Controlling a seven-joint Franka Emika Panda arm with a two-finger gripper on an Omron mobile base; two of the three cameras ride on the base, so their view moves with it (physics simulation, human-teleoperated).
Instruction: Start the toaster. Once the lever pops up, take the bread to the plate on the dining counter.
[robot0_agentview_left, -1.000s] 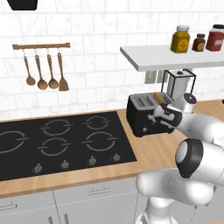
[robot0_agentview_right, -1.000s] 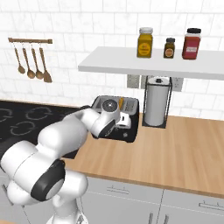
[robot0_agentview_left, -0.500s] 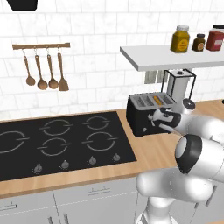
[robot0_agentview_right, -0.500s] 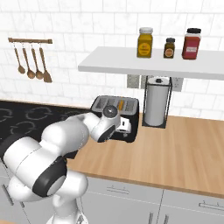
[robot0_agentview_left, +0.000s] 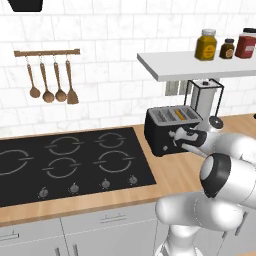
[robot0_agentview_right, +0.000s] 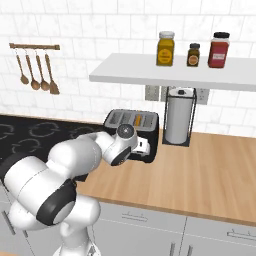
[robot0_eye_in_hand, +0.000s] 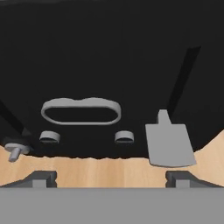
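You are seeing the toaster (robot0_agentview_left: 172, 127) sitting near the worktop's (robot0_agentview_right: 200, 175) back edge, between hob (robot0_agentview_left: 70, 162) and paper-towel holder (robot0_agentview_right: 178, 117).

You face a white tiled wall (robot0_agentview_left: 115, 55) above a light wooden worktop (robot0_agentview_right: 200, 175) with grey cabinets (robot0_agentview_right: 145, 232) below. A black hob (robot0_agentview_left: 70, 162) sits in the worktop — its knobs run along the front edge. A wooden rail (robot0_agentview_left: 46, 52) holds four hanging utensils (robot0_agentview_left: 52, 82). A white shelf (robot0_agentview_right: 175, 72) carries three jars (robot0_agentview_right: 192, 50), with a paper towel roll (robot0_agentview_right: 178, 122) beneath it.
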